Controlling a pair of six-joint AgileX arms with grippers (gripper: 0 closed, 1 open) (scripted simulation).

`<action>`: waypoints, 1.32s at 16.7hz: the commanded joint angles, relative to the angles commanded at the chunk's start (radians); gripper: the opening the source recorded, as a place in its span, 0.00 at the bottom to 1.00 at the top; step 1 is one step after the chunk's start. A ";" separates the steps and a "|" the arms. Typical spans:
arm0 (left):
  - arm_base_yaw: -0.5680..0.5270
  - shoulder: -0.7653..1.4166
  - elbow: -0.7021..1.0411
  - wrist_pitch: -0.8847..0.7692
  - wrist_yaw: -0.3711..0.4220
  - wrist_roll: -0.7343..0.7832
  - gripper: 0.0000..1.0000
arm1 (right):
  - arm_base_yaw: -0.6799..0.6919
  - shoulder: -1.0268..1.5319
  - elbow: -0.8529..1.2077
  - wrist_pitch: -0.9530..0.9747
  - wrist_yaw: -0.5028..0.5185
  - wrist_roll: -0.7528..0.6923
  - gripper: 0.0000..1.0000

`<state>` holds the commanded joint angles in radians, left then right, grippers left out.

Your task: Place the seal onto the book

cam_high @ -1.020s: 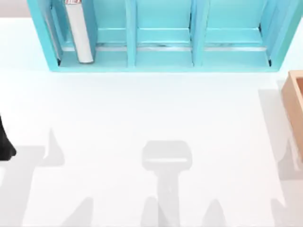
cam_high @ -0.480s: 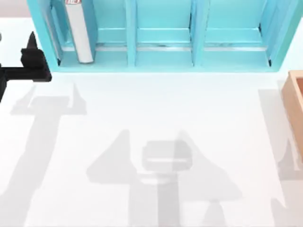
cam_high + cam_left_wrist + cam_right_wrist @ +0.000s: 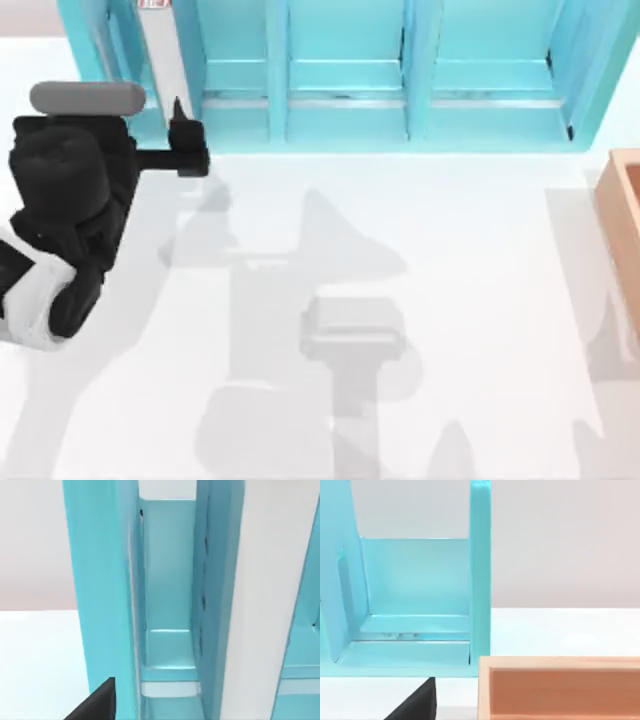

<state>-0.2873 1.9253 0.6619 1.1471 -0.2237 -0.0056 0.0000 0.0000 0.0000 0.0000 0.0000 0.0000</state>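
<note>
One left claw (image 3: 178,135) sits at the book (image 3: 160,60) in the shelf (image 3: 400,110).

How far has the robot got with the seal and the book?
Nothing looks done yet. The left gripper is at the shelf's leftmost compartment, where the book stands upright. Left: take the book out, lay it down, then put the seal on it.

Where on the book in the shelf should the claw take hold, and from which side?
Probably grip the book across its narrow white spine, coming in from the shelf's open front. It stands upright in the top view's leftmost compartment with its spine facing out, so only that edge is reachable. The left claw sits just before it.
</note>
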 joint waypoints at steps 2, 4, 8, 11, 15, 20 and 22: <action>-0.019 0.105 0.043 0.068 -0.014 0.000 1.00 | 0.000 0.000 0.000 0.000 0.000 0.000 1.00; -0.032 0.169 0.072 0.112 -0.025 -0.001 1.00 | 0.000 0.000 0.000 0.000 0.000 0.000 1.00; -0.036 0.192 0.083 0.129 -0.029 -0.001 1.00 | 0.000 0.000 0.000 0.000 0.000 0.000 1.00; -0.031 0.191 0.082 0.126 -0.027 -0.001 1.00 | 0.000 0.000 0.000 0.000 0.000 0.000 1.00; -0.020 0.251 0.191 0.079 -0.012 0.000 1.00 | 0.000 0.000 0.000 0.000 0.000 0.000 1.00; 0.008 0.378 0.440 -0.038 0.017 0.002 1.00 | 0.000 0.000 0.000 0.000 0.000 0.000 1.00; 0.018 0.413 0.511 -0.074 0.027 0.003 1.00 | 0.000 0.000 0.000 0.000 0.000 0.000 1.00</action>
<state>-0.2695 2.3385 1.1729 1.0730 -0.1963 -0.0029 0.0000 0.0000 0.0000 0.0000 0.0000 0.0000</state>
